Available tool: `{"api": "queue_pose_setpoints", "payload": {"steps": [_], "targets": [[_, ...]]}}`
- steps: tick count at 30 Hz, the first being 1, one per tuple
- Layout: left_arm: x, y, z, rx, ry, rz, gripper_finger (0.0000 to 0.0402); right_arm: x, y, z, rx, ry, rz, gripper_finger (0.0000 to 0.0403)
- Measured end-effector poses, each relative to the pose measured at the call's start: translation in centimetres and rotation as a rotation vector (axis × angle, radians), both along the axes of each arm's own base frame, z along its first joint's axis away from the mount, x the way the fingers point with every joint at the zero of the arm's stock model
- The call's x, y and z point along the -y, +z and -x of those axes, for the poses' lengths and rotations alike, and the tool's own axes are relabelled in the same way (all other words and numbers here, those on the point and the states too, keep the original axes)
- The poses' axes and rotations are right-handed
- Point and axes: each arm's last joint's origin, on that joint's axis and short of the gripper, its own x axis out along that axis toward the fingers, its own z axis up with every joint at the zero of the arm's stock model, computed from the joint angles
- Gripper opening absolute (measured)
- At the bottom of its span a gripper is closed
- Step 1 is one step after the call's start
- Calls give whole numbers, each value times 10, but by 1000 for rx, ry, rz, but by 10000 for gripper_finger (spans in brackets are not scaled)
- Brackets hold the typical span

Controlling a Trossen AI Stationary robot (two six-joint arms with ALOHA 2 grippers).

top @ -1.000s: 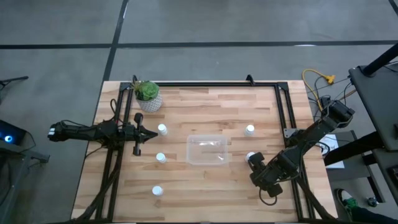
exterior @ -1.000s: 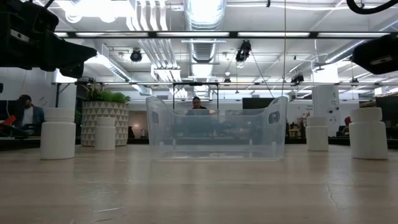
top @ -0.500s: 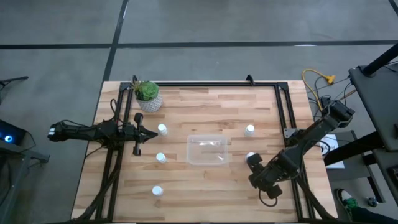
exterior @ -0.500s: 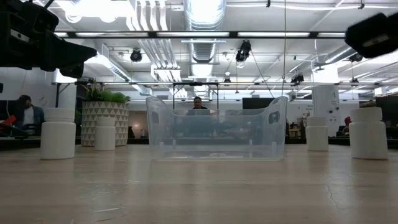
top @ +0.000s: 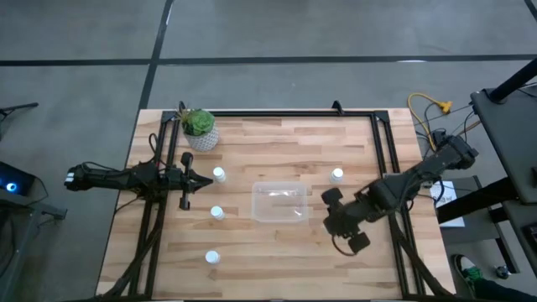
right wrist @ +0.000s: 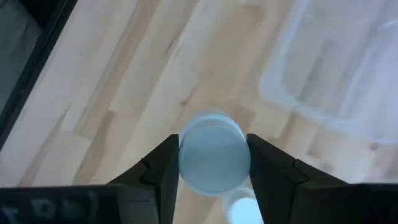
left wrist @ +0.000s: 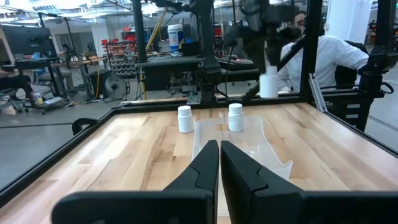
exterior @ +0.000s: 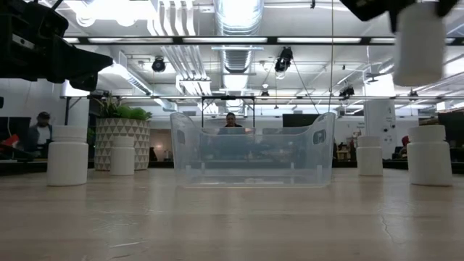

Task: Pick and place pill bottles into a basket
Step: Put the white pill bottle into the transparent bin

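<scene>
Site I'm driving remotely reads as an open-plan robotics lab/workshop. Exposed ceiling ductwork (exterior: 235,43) and strip lights overhead; polished concrete floor (top: 268,33). Butcher-block table (top: 285,252) on black frame. Benches, equipment racks (left wrist: 124,53), seated people (left wrist: 333,53) beyond it.

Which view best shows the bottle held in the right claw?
The right wrist view: the held bottle sits end-on between the right claw's fingers, above the table. The low view shows its side, lifted high. The left wrist view shows it small and far off. The high view hides it under the arm.
</scene>
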Motion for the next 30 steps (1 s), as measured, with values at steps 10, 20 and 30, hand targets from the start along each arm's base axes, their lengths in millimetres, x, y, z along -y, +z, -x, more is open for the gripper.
{"api": "queue_pose_setpoints", "payload": {"steps": [10,20,30], "targets": [[0,0,0,0,0,0,0,49,25,-25,90,-13,56,146],[0,0,0,1,0,0,0,82,8,-65,34,-8,122,146],[0,0,0,-3,0,0,0,86,-20,-97,-18,39,156,146]]}}
